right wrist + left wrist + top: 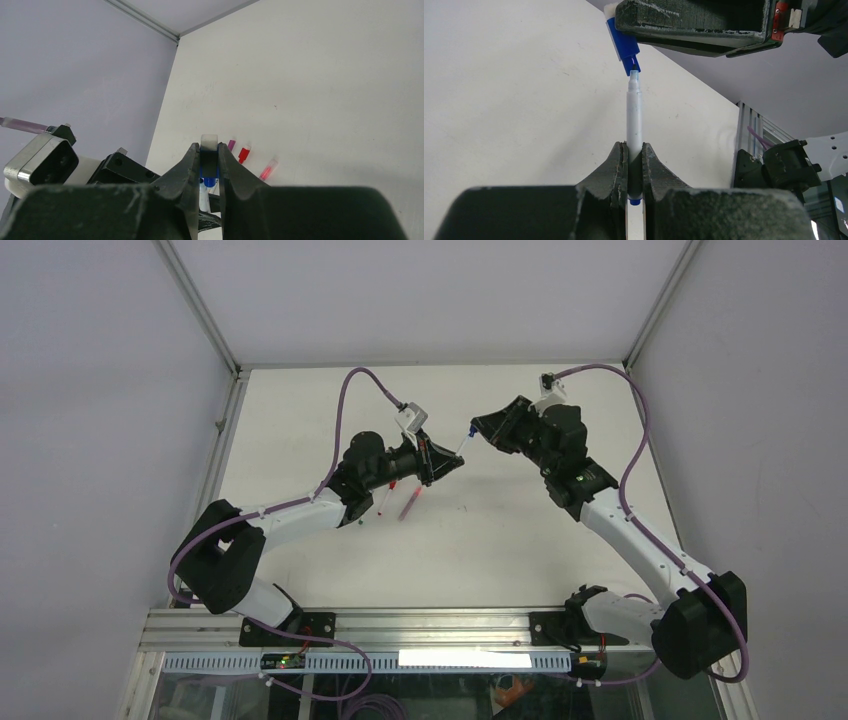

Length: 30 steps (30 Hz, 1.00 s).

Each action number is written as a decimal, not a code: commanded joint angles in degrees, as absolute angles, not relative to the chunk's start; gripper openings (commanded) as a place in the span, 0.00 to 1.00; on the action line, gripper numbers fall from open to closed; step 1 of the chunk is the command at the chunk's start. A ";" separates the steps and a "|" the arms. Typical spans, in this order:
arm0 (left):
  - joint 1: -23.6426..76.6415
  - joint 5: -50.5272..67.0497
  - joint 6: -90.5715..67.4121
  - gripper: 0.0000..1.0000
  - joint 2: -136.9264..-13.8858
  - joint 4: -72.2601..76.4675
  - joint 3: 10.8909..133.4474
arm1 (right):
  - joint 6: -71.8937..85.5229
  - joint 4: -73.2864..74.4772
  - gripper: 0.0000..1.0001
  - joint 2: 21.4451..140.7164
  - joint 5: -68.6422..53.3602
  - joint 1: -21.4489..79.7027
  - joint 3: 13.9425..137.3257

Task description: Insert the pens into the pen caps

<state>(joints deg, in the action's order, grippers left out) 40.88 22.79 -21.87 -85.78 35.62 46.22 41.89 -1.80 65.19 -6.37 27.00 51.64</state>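
My left gripper (pixel 634 147) is shut on a white pen (pixel 634 117) with a blue rear end, held above the table and pointing away. The pen's pale blue tip sits right at the mouth of a blue pen cap (pixel 624 45). My right gripper (pixel 209 147) is shut on that blue cap (pixel 209 162), whose white end sticks out past the fingertips. From above, the left gripper (pixel 441 462) and the right gripper (pixel 480 429) face each other mid-table, with the pen (pixel 460 446) bridging them.
A magenta pen (pixel 231 145), a red pen (pixel 244 152) and a pink pen (pixel 268 169) lie on the white table (pixel 325 90) beneath the left arm. The enclosure's walls and frame rails border the table.
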 commanded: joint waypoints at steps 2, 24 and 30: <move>40.74 23.13 -20.92 0.00 -83.62 39.54 45.90 | 41.84 -5.71 0.00 63.28 -4.65 27.36 51.58; 40.67 23.25 -21.09 0.00 -84.15 39.99 45.88 | 43.70 -8.13 0.00 63.42 -6.52 27.42 50.55; 40.61 23.26 -21.09 0.00 -84.23 39.99 45.88 | 43.86 -8.55 0.00 63.16 -6.53 27.44 50.52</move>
